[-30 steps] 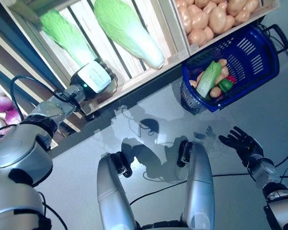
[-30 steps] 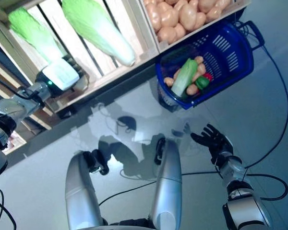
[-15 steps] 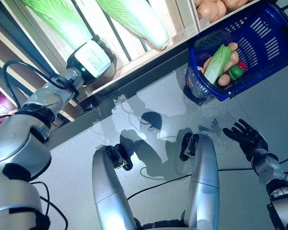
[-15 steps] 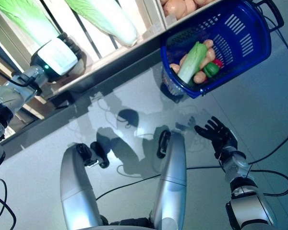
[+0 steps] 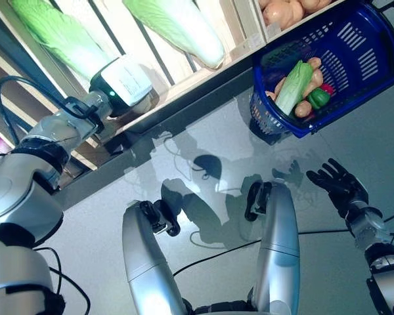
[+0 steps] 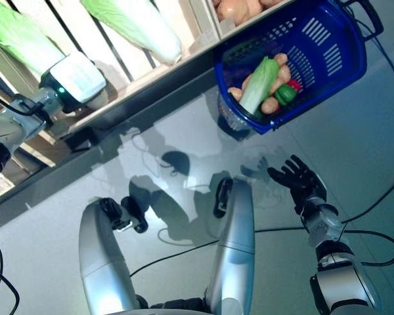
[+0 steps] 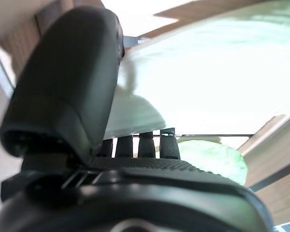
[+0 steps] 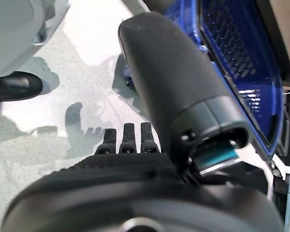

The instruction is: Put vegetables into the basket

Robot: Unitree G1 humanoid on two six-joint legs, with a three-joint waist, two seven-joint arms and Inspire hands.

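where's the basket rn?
The blue basket sits on the floor at the upper right of the eye views, against the wooden crate shelf below the potatoes, ahead of the open right hand.

No legible text or labels.

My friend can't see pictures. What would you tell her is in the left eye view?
A blue basket on the floor holds a long green cabbage, small potatoes and a green pepper. The robot's left hand reaches to a cabbage on a wooden shelf, while its right hand hangs open over the floor.
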